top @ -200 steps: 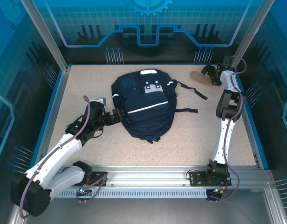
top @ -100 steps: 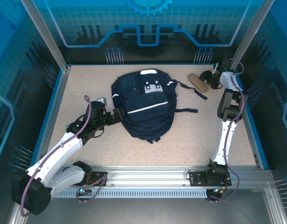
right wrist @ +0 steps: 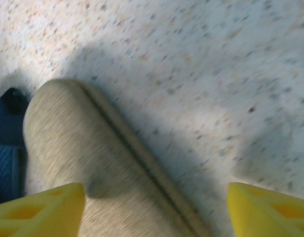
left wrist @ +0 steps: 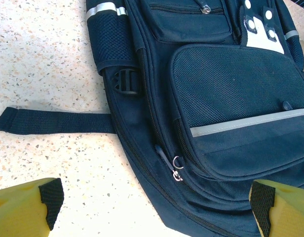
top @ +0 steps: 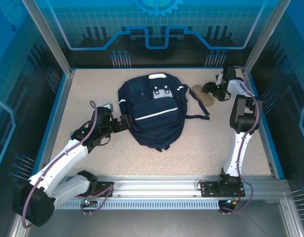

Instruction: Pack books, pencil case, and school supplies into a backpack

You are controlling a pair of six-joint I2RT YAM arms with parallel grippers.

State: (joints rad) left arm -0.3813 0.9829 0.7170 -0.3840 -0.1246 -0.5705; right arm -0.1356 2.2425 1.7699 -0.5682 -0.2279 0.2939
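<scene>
The navy backpack (top: pixel 152 113) lies flat mid-table, front up, with its white stripe showing. My left gripper (top: pixel 123 122) sits open at its left side. In the left wrist view its yellow fingers flank the backpack's (left wrist: pixel 231 98) lower edge and a zipper pull (left wrist: pixel 174 165); nothing is between them (left wrist: pixel 157 207). The tan pencil case (top: pixel 200 94) lies just right of the backpack's top. My right gripper (top: pixel 210 89) hangs over its right end. In the right wrist view the pencil case (right wrist: pixel 93 163) runs under the left finger, the jaws (right wrist: pixel 157 210) stand wide and the right finger is apart from it. The books are out of view.
A loose dark strap (left wrist: pixel 48 121) stretches left from the backpack across the speckled table. Two more straps (top: pixel 197 117) trail from its right side toward the right arm. A blue raised rim (top: pixel 266 133) and metal posts bound the table.
My right gripper swung left and toward me, and the pencil case went with it from the back right corner to beside the backpack's top. The left arm has not moved.
</scene>
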